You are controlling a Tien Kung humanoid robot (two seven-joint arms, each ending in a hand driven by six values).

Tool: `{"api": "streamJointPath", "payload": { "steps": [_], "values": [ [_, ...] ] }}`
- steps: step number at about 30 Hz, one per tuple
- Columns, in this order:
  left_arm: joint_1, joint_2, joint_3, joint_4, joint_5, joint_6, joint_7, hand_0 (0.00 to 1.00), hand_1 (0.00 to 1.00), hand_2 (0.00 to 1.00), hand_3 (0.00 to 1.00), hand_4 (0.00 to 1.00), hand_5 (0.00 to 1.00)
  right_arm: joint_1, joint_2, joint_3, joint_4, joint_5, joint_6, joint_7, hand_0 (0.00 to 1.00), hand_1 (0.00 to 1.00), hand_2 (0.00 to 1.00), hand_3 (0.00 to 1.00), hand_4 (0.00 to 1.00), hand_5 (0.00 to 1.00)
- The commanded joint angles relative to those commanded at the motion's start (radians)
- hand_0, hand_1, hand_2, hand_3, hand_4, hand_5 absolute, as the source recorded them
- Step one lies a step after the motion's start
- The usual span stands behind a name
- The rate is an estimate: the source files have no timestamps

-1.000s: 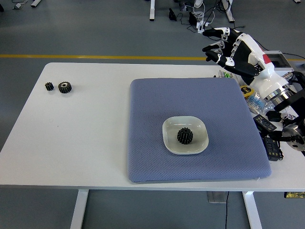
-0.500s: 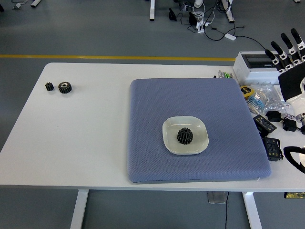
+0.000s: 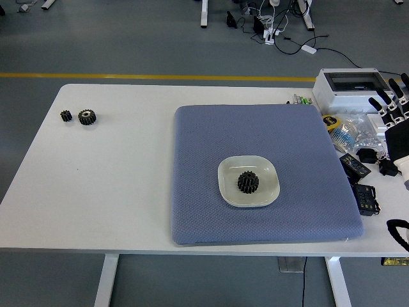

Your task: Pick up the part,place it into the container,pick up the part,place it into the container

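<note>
Presently, right hand with fingers spread and empty at worktop edge; advisable: top-down grasp of larger black toothed gear, then white shallow dish.

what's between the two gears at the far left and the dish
Nothing visible. Bare table and flat blue mat lie between the gears and the dish, which already holds one gear.

A blue mat covers part of the white table; a grey box sits far right.
</note>
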Motion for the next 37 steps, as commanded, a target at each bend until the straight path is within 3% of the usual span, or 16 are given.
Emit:
{"api": "streamJointPath", "payload": {
  "steps": [17,21,22,26,34,37],
  "values": [
    [0.0,0.0,-0.004,0.0,0.003,0.0,0.0,0.684,0.672,0.677,0.566,0.665,0.611,-0.022,0.019,0.01,0.004,-0.032,0.001,-0.017,0.783,0.777,0.865,0.871,0.998,0.866],
    [0.004,0.0,-0.004,0.0,0.006,0.0,0.0,0.684,0.672,0.677,0.566,0.665,0.611,-0.03,0.014,0.042,0.025,-0.095,-0.013,-0.105,0.783,0.777,0.865,0.871,0.998,0.866],
    [0.004,0.0,-0.005,0.0,0.007,0.0,0.0,0.685,0.672,0.676,0.566,0.664,0.61,-0.031,0.013,0.048,0.027,-0.114,-0.013,-0.134,0.775,0.767,0.826,0.836,0.998,0.877],
    [0.007,0.0,-0.005,0.0,0.011,-0.001,-0.001,0.685,0.672,0.676,0.566,0.664,0.61,-0.052,0.0,0.078,0.044,-0.204,0.01,-0.231,0.775,0.767,0.826,0.836,0.998,0.877],
    [0.014,0.0,-0.012,0.0,0.028,-0.001,-0.004,0.684,0.672,0.677,0.566,0.663,0.61,-0.102,-0.042,0.111,0.065,-0.211,0.029,-0.252,0.764,0.751,0.8,0.811,0.998,0.883],
    [0.016,0.0,-0.025,0.0,0.045,0.0,-0.002,0.684,0.672,0.677,0.566,0.663,0.61,-0.137,-0.083,0.113,0.089,-0.212,0.048,-0.259,0.764,0.751,0.8,0.811,0.998,0.883]
  ]
}}
